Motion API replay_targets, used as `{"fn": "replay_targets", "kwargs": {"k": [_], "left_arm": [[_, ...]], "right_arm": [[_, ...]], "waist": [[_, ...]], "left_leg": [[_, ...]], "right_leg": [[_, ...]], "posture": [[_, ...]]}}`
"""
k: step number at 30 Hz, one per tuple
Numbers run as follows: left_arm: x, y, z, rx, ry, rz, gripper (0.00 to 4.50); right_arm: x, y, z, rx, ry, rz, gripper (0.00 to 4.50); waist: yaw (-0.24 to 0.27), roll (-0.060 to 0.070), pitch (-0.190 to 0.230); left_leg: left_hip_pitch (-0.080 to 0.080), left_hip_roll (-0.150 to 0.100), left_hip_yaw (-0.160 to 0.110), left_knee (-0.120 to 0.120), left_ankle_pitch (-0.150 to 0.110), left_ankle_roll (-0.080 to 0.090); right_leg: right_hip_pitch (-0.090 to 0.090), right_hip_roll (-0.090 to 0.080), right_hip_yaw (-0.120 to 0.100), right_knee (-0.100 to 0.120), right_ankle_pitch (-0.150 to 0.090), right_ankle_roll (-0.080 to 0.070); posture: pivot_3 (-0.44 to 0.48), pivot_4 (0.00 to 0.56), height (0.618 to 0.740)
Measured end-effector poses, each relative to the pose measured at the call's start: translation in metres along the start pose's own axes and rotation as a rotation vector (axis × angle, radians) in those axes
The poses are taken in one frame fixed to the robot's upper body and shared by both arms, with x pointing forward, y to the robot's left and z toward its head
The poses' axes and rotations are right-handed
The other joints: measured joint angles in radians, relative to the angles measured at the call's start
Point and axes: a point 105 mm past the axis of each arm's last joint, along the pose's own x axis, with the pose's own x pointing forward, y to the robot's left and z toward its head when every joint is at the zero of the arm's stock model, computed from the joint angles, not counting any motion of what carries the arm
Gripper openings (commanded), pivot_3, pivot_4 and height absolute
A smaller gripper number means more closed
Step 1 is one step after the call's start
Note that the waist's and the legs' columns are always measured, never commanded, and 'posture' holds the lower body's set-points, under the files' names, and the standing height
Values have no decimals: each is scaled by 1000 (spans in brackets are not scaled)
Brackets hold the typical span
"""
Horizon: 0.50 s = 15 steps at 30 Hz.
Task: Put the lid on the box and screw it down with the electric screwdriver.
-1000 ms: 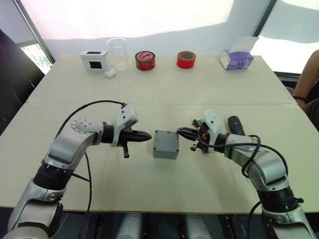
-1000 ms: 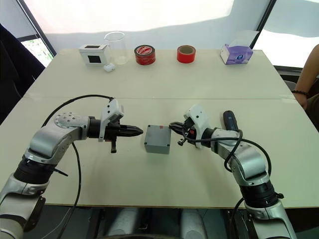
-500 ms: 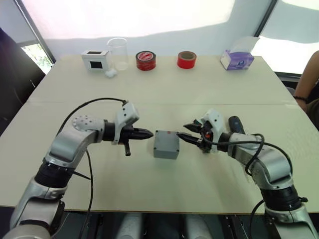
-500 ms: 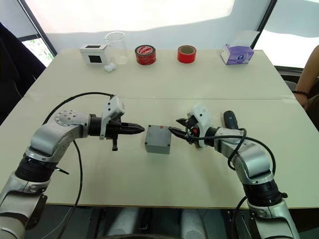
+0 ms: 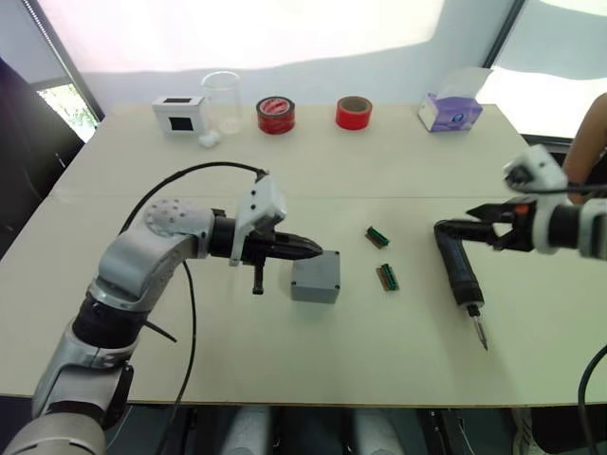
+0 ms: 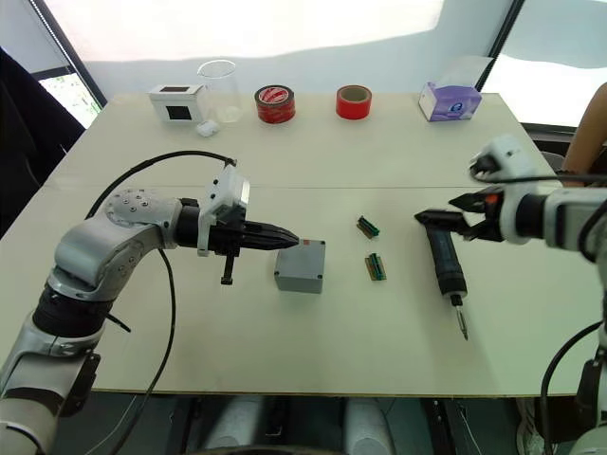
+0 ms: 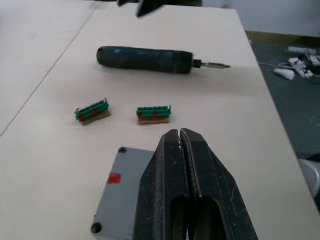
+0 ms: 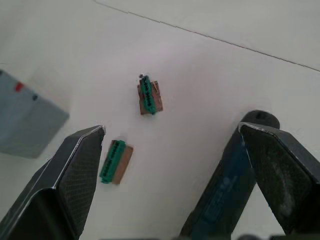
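Note:
The small grey box [image 5: 315, 277] sits mid-table, a red mark [image 7: 114, 177] and a corner screw hole showing on its flat top face. I cannot tell the lid apart from it. My left gripper [image 5: 317, 251] is shut, its tips held above the box's top left edge. The dark blue electric screwdriver [image 5: 460, 271] lies to the right, bit pointing toward the front edge. My right gripper [image 5: 479, 224] is open, just above the screwdriver's rear end [image 8: 257, 119], holding nothing.
Two small green connectors [image 5: 377, 236] [image 5: 387, 277] lie between box and screwdriver. Along the far edge stand a white box with a black window [image 5: 180, 112], a clear beaker [image 5: 222, 100], two red tape rolls [image 5: 276, 115] [image 5: 353, 113] and a purple tissue box [image 5: 450, 112]. A person's arm [image 5: 588, 142] is at the right.
My right gripper opened and swung right, away from the box to over the screwdriver's rear end, uncovering two green connectors. My left gripper rose and moved right to above the box's top edge.

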Motion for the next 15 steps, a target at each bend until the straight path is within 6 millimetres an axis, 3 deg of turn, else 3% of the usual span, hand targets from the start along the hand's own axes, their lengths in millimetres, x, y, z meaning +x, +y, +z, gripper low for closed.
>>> {"fn": "replay_targets", "kwargs": {"k": [5, 9, 15], "left_arm": [[6, -12, -2, -17, -27, -55, 0], [9, -16, 0, 0, -34, -51, 0], [15, -23, -4, -13, -40, -54, 0]], "right_arm": [[7, -27, -47, 159, 253, -90, 4468], [5, -40, -63, 164, 389, -165, 4468], [16, -41, -77, 164, 487, -145, 4468]], "waist": [[2, 1, 0], [1, 1, 0], [0, 1, 0]], "left_leg": [[-1, -1, 1, 0, 0, 0], [-1, -1, 1, 0, 0, 0], [-1, -1, 1, 0, 0, 0]], "right_leg": [[-1, -1, 0, 0, 0, 0], [-1, -1, 0, -1, 0, 0], [-1, 0, 0, -1, 0, 0]], "posture": [[0, 150, 740], [0, 150, 740], [0, 150, 740]]}}
